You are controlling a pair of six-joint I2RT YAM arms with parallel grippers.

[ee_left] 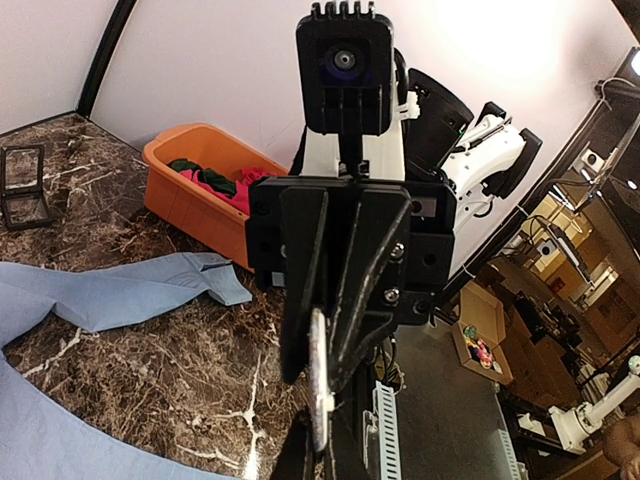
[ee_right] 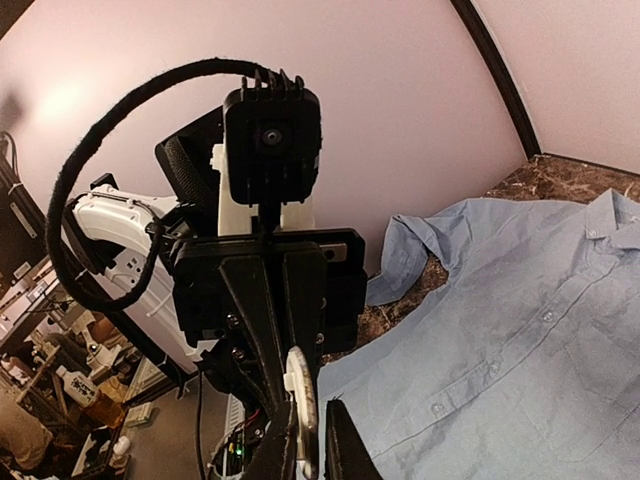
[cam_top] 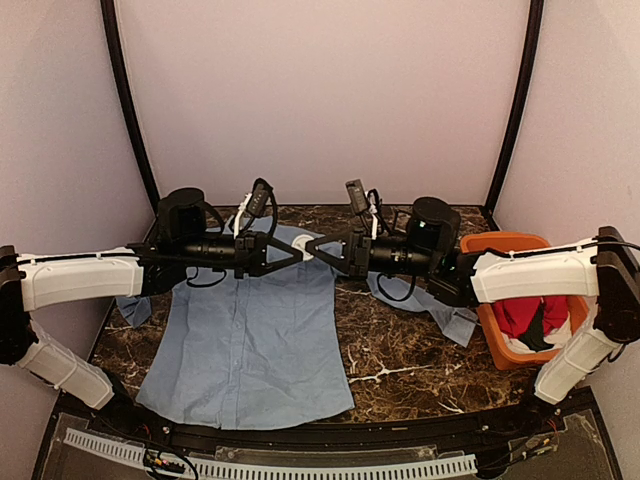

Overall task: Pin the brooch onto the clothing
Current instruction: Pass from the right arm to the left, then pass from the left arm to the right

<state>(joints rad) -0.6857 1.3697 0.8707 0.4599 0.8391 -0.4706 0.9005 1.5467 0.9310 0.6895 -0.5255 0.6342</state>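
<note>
Two grippers are pinching one small white brooch (cam_top: 304,247) between them in the air — the left gripper (cam_top: 295,251) is clamping it from one side, the right gripper (cam_top: 318,243) from the other. Beneath them the light blue shirt (cam_top: 250,340) is lying flat on the marble table (cam_top: 400,350), collar at the far end. An orange bin (cam_top: 505,241) at right is holding a red garment (cam_top: 520,315).

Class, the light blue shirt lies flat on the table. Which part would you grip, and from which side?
Probably the collar, coming from above at the far end of the table. The shirt lies spread flat, so its thin panels offer little to pinch. The collar is a folded, thicker edge that stands slightly proud and should be easier to pinch across.
</note>
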